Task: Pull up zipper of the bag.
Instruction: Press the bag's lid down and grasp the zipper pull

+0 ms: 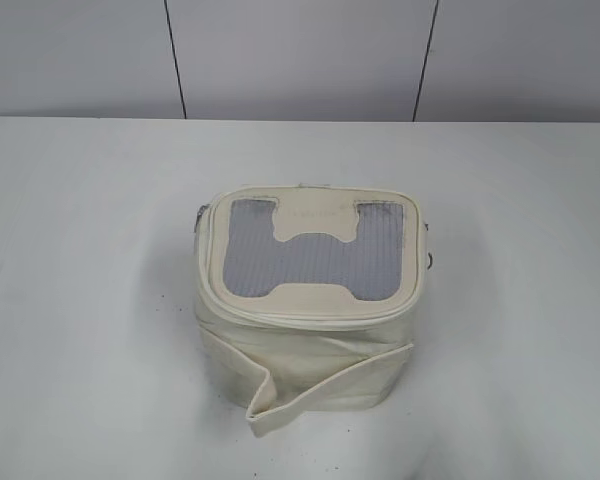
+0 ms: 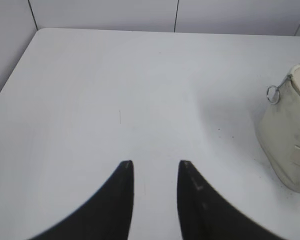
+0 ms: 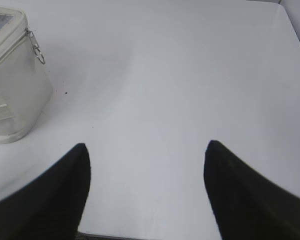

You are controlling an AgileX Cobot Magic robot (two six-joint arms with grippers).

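The cream-white boxy bag (image 1: 310,310) stands in the middle of the table, its top a grey mesh window with cream notched patches, a loose cream band hanging at its front. The zipper (image 1: 310,312) runs around the top rim. One silver ring pull shows at the bag's left side (image 2: 273,94), the other at its right side (image 3: 38,51). The bag sits at the right edge of the left wrist view (image 2: 290,145) and at the left edge of the right wrist view (image 3: 12,90). My left gripper (image 2: 155,165) is open and empty. My right gripper (image 3: 146,147) is open wide and empty. Neither gripper shows in the exterior view.
The white table (image 1: 80,250) reaches back to a grey panelled wall (image 1: 300,55). The table's left edge (image 2: 12,70) shows in the left wrist view, and its near edge (image 3: 140,236) in the right wrist view.
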